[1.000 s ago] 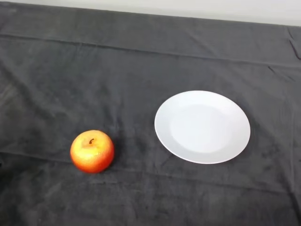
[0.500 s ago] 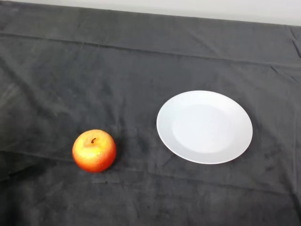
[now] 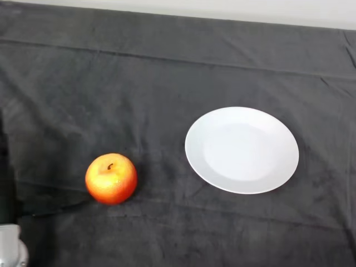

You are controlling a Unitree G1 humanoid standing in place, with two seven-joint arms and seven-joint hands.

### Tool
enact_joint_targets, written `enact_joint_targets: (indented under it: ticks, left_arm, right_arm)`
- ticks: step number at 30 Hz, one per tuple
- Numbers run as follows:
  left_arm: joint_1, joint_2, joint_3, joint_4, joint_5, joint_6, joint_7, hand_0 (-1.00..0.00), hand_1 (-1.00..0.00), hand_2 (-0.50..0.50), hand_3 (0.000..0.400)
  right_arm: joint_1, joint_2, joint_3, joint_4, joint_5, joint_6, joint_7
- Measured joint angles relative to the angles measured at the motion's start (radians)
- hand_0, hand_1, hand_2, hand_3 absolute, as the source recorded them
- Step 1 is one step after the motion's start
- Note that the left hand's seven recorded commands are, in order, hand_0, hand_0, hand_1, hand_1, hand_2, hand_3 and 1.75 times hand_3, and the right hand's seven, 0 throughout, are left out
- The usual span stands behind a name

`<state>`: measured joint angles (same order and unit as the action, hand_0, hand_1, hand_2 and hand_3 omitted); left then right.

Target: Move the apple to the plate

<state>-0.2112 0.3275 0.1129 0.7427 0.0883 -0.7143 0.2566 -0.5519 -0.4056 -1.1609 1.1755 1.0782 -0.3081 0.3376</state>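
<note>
apple (image 3: 110,178): on cloth, untouched
plate (image 3: 242,150): empty
left hand (image 3: 5,167): at frame edge, fingers unreadable
remaining: grasp, carry, place

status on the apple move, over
Left arm just showing at lower left edge, hand can't be made out yet. Apple upright on the cloth, left of the plate, apart from it. Plate bare. Nothing between them.

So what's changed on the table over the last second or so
The robot's left arm has come into view at the lower left corner, with a dark part of it along the left edge; a second ago none of it showed. Its hand cannot be made out yet, and nothing has been taken hold of. The apple and the plate lie where they did, apart on the dark cloth.
</note>
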Motion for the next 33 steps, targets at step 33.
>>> enact_joint_targets:
  ticks: [33]
  left_arm:
    - [-0.098,-0.029,-0.327,-0.054,-0.008,0.094,0.052,0.00,0.00,0.00,0.000]
  right_arm:
    - [0.000,0.000,0.0017,0.000,-0.0002,0.000,-0.0034]
